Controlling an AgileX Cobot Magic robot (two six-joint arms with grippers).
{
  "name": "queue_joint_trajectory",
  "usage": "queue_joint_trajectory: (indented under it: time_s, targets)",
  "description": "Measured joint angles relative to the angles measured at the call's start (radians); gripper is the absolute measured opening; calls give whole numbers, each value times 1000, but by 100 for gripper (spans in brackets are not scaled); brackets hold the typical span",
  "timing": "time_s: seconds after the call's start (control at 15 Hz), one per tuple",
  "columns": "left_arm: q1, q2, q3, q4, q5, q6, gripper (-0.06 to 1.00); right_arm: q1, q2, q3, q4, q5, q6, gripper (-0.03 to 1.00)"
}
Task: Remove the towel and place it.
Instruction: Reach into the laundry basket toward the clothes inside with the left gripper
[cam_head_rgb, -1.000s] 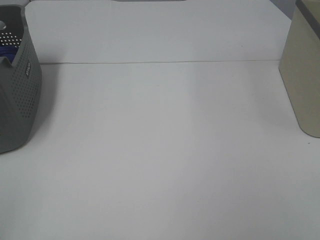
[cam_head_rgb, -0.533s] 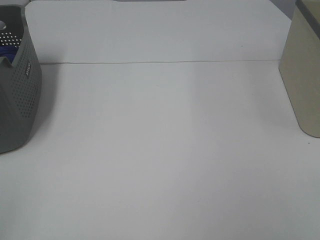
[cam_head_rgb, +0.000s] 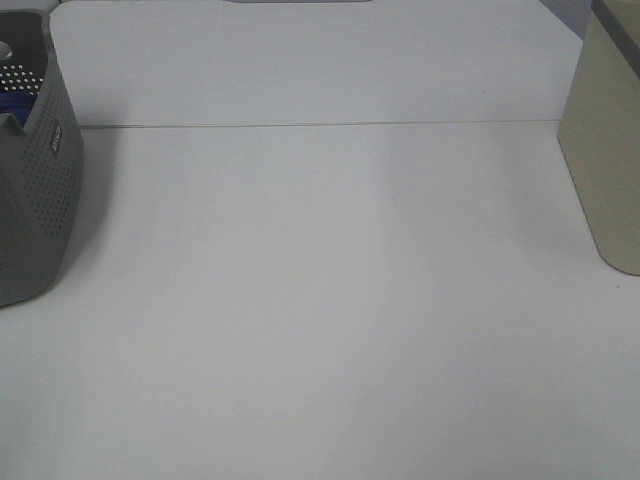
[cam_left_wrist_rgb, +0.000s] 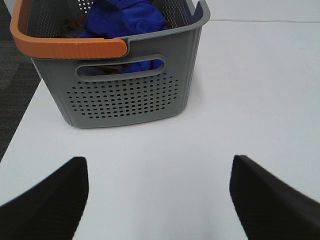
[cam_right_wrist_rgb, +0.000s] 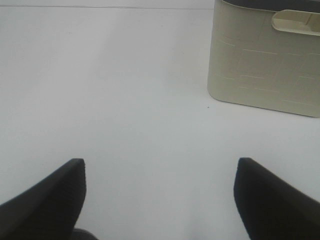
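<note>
The royal-blue towel (cam_left_wrist_rgb: 125, 17) lies bunched inside a grey perforated basket (cam_left_wrist_rgb: 125, 97) with an orange handle (cam_left_wrist_rgb: 60, 45). In the high view only a sliver of the towel (cam_head_rgb: 12, 103) shows inside the basket (cam_head_rgb: 45, 190) at the far left edge. My left gripper (cam_left_wrist_rgb: 157, 195) is open and empty, well above the table, a short way in front of the basket. My right gripper (cam_right_wrist_rgb: 160, 195) is open and empty over bare table, facing a cream bin (cam_right_wrist_rgb: 265, 65). Neither gripper shows in the high view.
The cream bin (cam_head_rgb: 608, 150) stands at the right edge of the white table (cam_head_rgb: 320, 300). A seam (cam_head_rgb: 320, 125) runs across the table at the back. Dark floor (cam_left_wrist_rgb: 12, 85) lies beyond the table edge beside the basket.
</note>
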Motion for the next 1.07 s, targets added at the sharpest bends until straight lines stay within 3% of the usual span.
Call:
queue_joint_trajectory:
  time_s: [1.07]
  targets:
    - [0,0,0,15,0,0,72,0,0,0,0,0,0,79]
